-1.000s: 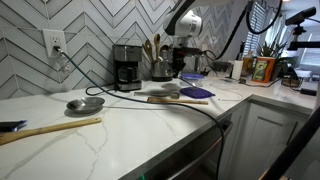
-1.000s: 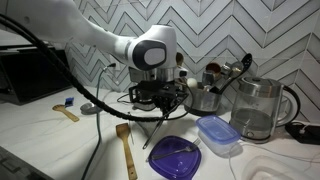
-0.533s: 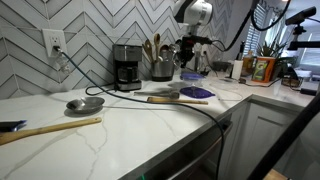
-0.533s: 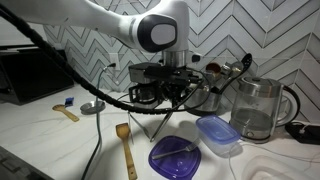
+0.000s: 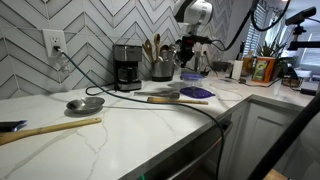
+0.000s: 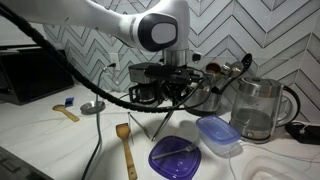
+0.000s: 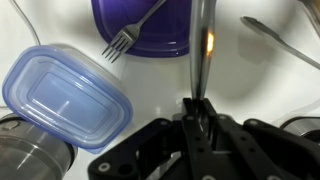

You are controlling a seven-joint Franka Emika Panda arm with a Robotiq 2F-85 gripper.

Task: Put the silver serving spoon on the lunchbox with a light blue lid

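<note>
Two fingers of the gripper [image 7: 198, 108] were clamped on the silver serving spoon [image 7: 203, 50] in the wrist view. Its shiny shaft ran from the fingers to the top edge of the picture, blurred, with a bright glint on it. We saw it hang over the bare white counter [image 7: 250, 95], apart from the lunchbox with a light blue lid [image 7: 65, 92], which lay to its left. Above the lunchbox lay a dark purple disc [image 7: 150, 30] with a fork [image 7: 128, 38] across it. Another metal utensil [image 7: 282, 42] lay at upper right, and a round metal vessel [image 7: 25, 150] showed at lower left, just beside the lunchbox.

In an exterior view we found the gripper [image 5: 187, 52] raised over the far end of the counter [image 5: 130, 140], near a utensil crock [image 5: 160, 68] and a coffee maker [image 5: 126, 66]. The spoon in it was too small for us to make out. Below the gripper lay the lunchbox [image 5: 192, 76] and, nearer the camera, the purple disc [image 5: 197, 92]. A brown-handled utensil [image 5: 178, 99], a round silver ladle bowl [image 5: 85, 103] and a long wooden spoon [image 5: 50, 128] lay along the counter.

In an exterior view we saw the arm [image 6: 150, 30] hold the gripper [image 6: 168, 98] well above the lunchbox [image 6: 218, 135], which sat between the purple disc [image 6: 175, 157] and a glass kettle [image 6: 258, 108]. The wooden spoon [image 6: 127, 150] lay left of the disc.
</note>
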